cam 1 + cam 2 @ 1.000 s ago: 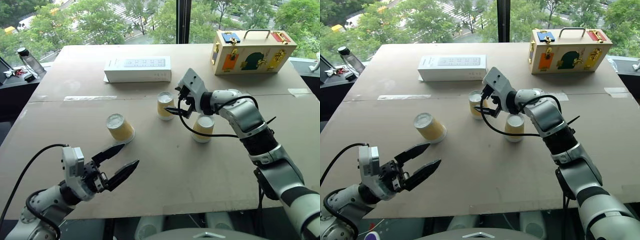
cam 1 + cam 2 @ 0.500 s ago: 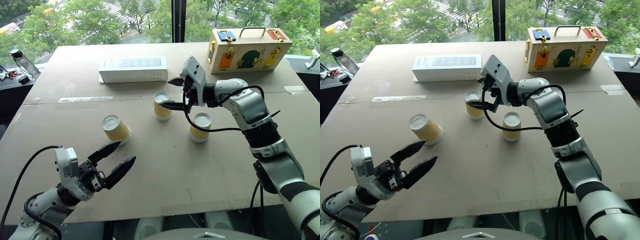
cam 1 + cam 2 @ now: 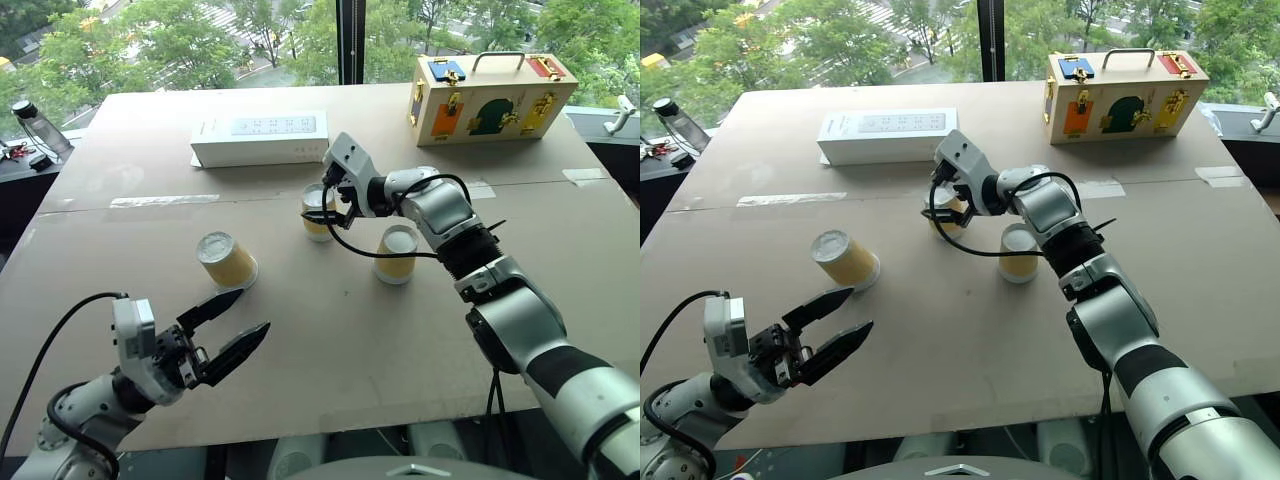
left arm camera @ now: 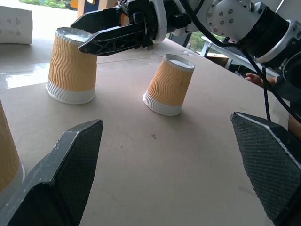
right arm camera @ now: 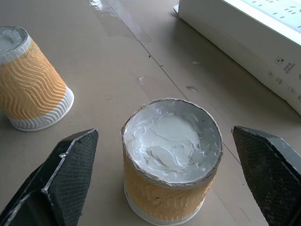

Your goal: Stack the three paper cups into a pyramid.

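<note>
Now my right gripper [image 5: 164,188], jaws wide, has swung over to straddle the middle yellow-orange ribbed paper cup [image 5: 171,165]; left gripper [image 3: 232,330] idles open.

I can't read any text from here. The long white box [image 3: 260,137] at the far side of the table [image 3: 330,330] carries rows of small grey print on its top and a few tiny marks on its side wall, all too small for me to make out.
</note>
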### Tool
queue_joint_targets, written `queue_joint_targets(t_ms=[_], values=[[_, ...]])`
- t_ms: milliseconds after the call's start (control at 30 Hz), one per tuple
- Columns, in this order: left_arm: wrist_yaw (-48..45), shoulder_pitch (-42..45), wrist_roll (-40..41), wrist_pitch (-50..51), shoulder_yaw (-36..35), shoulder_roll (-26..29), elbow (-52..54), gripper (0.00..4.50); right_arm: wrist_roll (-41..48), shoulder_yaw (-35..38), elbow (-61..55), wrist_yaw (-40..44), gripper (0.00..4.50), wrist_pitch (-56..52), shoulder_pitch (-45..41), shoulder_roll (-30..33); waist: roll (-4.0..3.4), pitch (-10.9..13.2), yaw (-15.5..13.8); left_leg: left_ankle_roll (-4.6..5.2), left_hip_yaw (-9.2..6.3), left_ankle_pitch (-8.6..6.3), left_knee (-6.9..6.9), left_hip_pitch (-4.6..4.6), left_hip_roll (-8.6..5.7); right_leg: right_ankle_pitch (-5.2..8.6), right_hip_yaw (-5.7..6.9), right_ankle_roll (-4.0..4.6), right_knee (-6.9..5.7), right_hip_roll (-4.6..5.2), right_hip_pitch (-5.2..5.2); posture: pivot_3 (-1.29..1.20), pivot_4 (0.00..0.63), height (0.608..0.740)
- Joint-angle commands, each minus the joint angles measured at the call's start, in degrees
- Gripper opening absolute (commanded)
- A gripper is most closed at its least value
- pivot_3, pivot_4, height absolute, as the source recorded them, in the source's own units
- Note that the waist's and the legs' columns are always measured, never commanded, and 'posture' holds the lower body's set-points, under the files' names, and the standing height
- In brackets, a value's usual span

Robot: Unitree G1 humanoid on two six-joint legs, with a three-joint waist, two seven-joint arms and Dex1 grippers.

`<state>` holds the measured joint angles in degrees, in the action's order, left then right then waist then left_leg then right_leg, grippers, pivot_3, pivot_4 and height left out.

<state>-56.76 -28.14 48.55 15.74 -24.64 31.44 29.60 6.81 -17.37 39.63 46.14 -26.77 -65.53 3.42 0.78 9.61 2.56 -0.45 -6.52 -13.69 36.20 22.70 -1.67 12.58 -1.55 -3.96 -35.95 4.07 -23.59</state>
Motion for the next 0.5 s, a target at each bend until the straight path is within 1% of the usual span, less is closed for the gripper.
queue_joint_targets(t_ms=[33, 67, 133, 167, 200, 300, 400, 500], values=[[-0.8, -1.1, -0.8, -2.2, -0.1, -1.1, 1.0, 4.50, -1.1, 1.4, 5.2, 0.5, 3.93, 4.3, -3.3, -1.8, -0.01, 0.0, 0.0, 0.00, -0.01, 0.00, 0.00, 0.00, 0.00, 0.00, 0.00, 0.00, 0.00, 0.00, 0.00, 0.00, 0.150, 0.740], [-0.8, -1.2, -1.0, -2.4, 0.0, -1.4, 1.0, 4.50, -1.5, 1.5, 6.5, 0.7, 3.65, 5.2, -3.6, -1.9, -0.01, 0.0, -0.1, 0.00, -0.02, 0.00, 0.00, 0.00, 0.00, 0.00, 0.01, 0.00, -0.01, -0.01, 0.00, 0.00, 0.150, 0.740], [-0.7, -1.4, -1.4, -2.9, 0.2, -2.0, 1.0, 4.50, -2.1, 1.6, 8.0, 1.3, 2.62, 6.6, -4.1, -1.7, -0.02, 0.0, -0.2, -0.01, -0.03, 0.00, 0.00, 0.00, -0.01, 0.00, 0.03, 0.00, 0.00, 0.00, 0.00, 0.00, 0.150, 0.740], [-0.9, -1.7, -1.7, -3.3, 0.4, -2.3, 0.8, 4.50, -2.3, 1.7, 7.3, 2.2, 2.38, 7.2, -4.1, -0.8, -0.01, 0.0, -0.2, -0.01, -0.02, 0.00, 0.00, 0.00, -0.01, 0.00, 0.02, 0.00, 0.00, 0.00, 0.01, 0.00, 0.150, 0.740], [-1.0, -1.9, -1.9, -3.6, 0.5, -2.6, 0.7, 4.50, -2.4, 1.8, 6.8, 2.8, 2.38, 7.6, -4.1, -0.3, -0.01, 0.0, -0.2, -0.01, -0.02, 0.00, 0.01, 0.00, -0.01, 0.00, 0.02, 0.00, 0.00, 0.00, 0.01, 0.00, 0.150, 0.740], [-1.7, -2.0, -2.5, -4.3, 0.7, -3.1, -0.3, 4.50, -1.6, 2.3, -0.2, 6.6, 2.38, 7.3, -3.6, 3.0, -0.04, 0.0, -0.2, -0.03, -0.03, 0.01, 0.01, 0.02, -0.01, 0.00, 0.03, 0.00, 0.00, 0.00, 0.01, 0.00, 0.150, 0.740], [-2.3, -1.4, -3.0, -4.7, 0.9, -3.2, -1.6, 4.50, 1.4, 3.1, -11.1, 10.4, 2.38, 2.8, -2.0, 6.4, -0.04, 0.0, 0.0, -0.03, -0.04, 0.02, 0.01, 0.04, 0.00, 0.00, 0.03, 0.00, 0.00, -0.01, -0.01, 0.00, 0.150, 0.740], [-3.1, 0.1, -3.4, -4.9, 1.1, -2.8, -3.5, 4.50, 4.2, 2.5, -24.9, 13.3, 2.38, -4.4, 1.5, 10.1, -0.02, 0.0, -0.1, -0.03, -0.04, 0.01, 0.00, 0.02, 0.03, 0.00, 0.03, 0.00, -0.01, -0.02, -0.01, 0.00, 0.150, 0.740]])
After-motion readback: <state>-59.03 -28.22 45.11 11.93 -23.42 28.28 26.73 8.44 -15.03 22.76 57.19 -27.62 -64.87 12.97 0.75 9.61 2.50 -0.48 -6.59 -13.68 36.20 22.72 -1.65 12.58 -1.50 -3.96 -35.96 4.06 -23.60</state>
